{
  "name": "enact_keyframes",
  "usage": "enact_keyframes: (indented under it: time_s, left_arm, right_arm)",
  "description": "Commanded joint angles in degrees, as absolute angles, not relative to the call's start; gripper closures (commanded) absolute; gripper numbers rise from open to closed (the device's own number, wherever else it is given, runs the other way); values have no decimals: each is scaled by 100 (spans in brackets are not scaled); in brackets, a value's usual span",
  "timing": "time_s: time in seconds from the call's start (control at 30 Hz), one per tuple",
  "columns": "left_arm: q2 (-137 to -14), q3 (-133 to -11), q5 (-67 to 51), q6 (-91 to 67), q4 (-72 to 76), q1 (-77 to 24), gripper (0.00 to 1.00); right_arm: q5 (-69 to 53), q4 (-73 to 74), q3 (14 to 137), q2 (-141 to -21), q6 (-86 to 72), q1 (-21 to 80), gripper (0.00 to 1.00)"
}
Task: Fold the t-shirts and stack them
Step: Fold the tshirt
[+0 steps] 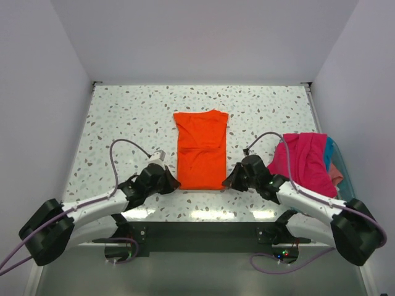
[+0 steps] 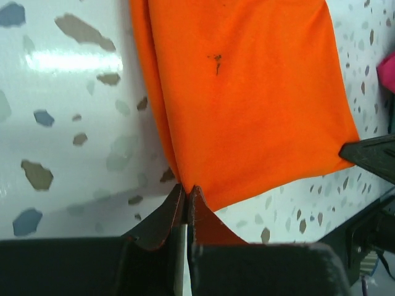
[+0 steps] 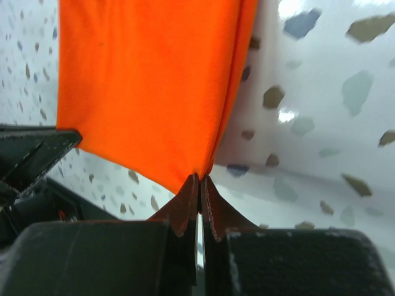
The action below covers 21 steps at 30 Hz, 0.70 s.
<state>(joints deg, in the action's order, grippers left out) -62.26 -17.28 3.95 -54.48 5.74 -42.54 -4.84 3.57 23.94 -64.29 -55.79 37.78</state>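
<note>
Orange short-sleeved cloth t-shirt (image 1: 200, 151), near hem: clamped at both corners. Left gripper (image 2: 187, 191) shut tight on near-left corner, cloth drawn to a point between the fingertips. Right gripper (image 3: 199, 180) same on near-right corner, jaws together with only the fabric edge between. Symmetric hold, presumably to lift the hem evenly and carry it toward the collar without skew.

Already narrowed to a long rectangle, sleeves tucked in, lying flat in the middle of the speckled white counter (image 1: 123, 117), collar at far end. Likely step: crosswise fold, just starting, hem slightly raised off the surface. Needs both arms rising together, else wrinkles or a crooked fold. Grip only at the very tips, so slip risk on lift.

Farther out, right side: magenta-pink cloth t-shirt (image 1: 302, 161) heaped unfolded, draped over teal plastic bin (image 1: 331, 148) at counter edge, paler pink cloth (image 1: 335, 171) peeking out beside it. No stack yet.
</note>
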Motion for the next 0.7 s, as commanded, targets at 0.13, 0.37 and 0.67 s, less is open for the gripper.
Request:
enact_keyframes:
  time_s: [0.13,0.37,0.67]
  left_arm:
    - [-4705,-1783,967,-5809,-1185,-5106,100]
    - [-4403,-3048,1642,-5397,-2047,-5106,100]
    - [-5975,-4561,1206,-4483,-1434,-4273,100]
  right_arm:
    - [201,2178,2504,-4915,-4993,4430,100]
    - [799,3374,3777,-4693,-4430,4421,100]
    - [1169,3314,5657,-6072,-3666,4079,100]
